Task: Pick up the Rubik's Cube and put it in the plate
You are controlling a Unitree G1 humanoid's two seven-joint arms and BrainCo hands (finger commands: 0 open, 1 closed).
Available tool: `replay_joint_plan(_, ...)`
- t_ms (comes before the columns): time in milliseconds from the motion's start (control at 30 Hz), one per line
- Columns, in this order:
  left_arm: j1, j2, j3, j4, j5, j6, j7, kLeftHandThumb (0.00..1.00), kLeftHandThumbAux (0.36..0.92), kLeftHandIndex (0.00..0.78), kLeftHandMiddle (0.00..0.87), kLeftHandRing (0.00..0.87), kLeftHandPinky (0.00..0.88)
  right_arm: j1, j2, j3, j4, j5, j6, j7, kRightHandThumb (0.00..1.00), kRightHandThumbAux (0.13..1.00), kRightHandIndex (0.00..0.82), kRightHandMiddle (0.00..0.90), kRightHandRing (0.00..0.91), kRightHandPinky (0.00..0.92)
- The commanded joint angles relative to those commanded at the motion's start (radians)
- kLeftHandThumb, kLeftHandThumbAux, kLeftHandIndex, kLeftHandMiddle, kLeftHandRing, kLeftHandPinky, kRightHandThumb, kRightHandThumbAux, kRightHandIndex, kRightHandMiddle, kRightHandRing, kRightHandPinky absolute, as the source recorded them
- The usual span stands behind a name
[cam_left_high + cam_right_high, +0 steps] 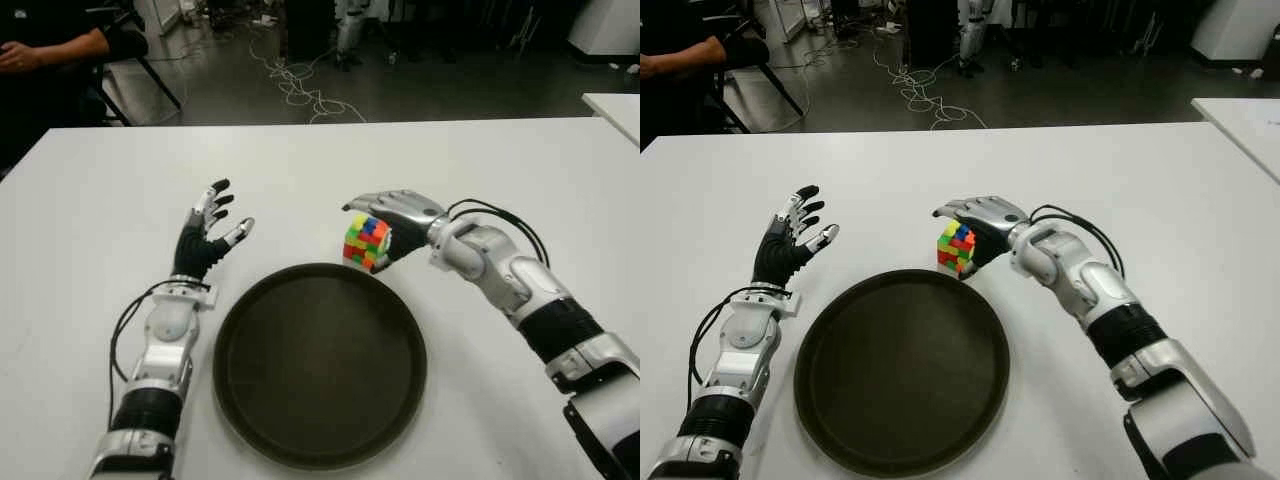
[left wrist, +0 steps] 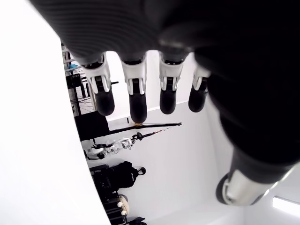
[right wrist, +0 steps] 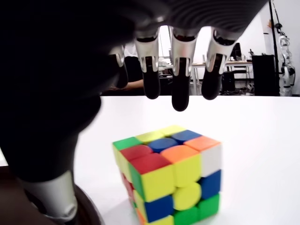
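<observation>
The Rubik's Cube (image 1: 367, 243) stands on the white table (image 1: 500, 180), just beyond the far right rim of the round dark plate (image 1: 320, 370). My right hand (image 1: 378, 222) arches over the cube from the right. In the right wrist view its fingers (image 3: 180, 89) hang extended above the cube (image 3: 168, 178) without touching it, and the thumb (image 3: 49, 192) is off to one side near the plate's rim. The hand is open. My left hand (image 1: 215, 222) shows to the left of the plate with its fingers (image 2: 136, 93) spread, holding nothing.
A seated person's arm (image 1: 50, 50) shows at the far left behind the table. Cables (image 1: 300, 85) lie on the floor past the table's far edge. The corner of another white table (image 1: 615, 105) is at the right.
</observation>
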Motion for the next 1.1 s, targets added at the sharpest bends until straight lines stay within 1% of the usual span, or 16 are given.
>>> replay_joint_plan(233, -0.006, 0.002, 0.001, 0.014, -0.003, -0.004, -0.005, 0.151, 0.653, 0.082, 0.102, 0.110, 0.141, -0.015, 0.013, 0.014, 0.029, -0.017, -0.011, -0.044, 0.000, 0.800, 0.123, 0.161, 0.190, 0.215)
replay_joint_plan(467, -0.008, 0.004, 0.002, 0.018, 0.002, 0.002, 0.003, 0.135, 0.654, 0.090, 0.107, 0.112, 0.131, -0.042, 0.024, 0.036, 0.080, -0.046, -0.014, -0.083, 0.000, 0.802, 0.120, 0.155, 0.177, 0.192)
replay_joint_plan(667, -0.009, 0.005, 0.002, 0.023, 0.004, 0.004, 0.006, 0.170, 0.667, 0.106, 0.125, 0.125, 0.139, -0.056, 0.027, 0.047, 0.120, -0.053, -0.030, -0.124, 0.000, 0.804, 0.131, 0.162, 0.186, 0.205)
replay_joint_plan(733, -0.009, 0.006, 0.003, 0.024, 0.001, 0.005, 0.003, 0.186, 0.669, 0.105, 0.126, 0.128, 0.143, -0.059, 0.028, 0.049, 0.127, -0.056, -0.034, -0.133, 0.000, 0.805, 0.131, 0.160, 0.184, 0.196)
replay_joint_plan(867, -0.009, 0.006, 0.002, 0.026, -0.004, 0.008, -0.005, 0.195, 0.662, 0.099, 0.121, 0.128, 0.155, -0.066, 0.029, 0.052, 0.142, -0.055, -0.044, -0.138, 0.000, 0.805, 0.129, 0.157, 0.180, 0.188)
replay_joint_plan(1000, -0.010, 0.006, 0.002, 0.030, -0.003, -0.001, -0.005, 0.180, 0.651, 0.100, 0.116, 0.127, 0.155, -0.075, 0.032, 0.055, 0.158, -0.054, -0.049, -0.137, 0.000, 0.804, 0.127, 0.161, 0.185, 0.198)
replay_joint_plan(1100, -0.008, 0.004, 0.003, 0.029, -0.006, -0.007, -0.005, 0.163, 0.653, 0.096, 0.110, 0.123, 0.150, -0.082, 0.035, 0.060, 0.170, -0.058, -0.048, -0.140, 0.000, 0.795, 0.122, 0.158, 0.186, 0.197)
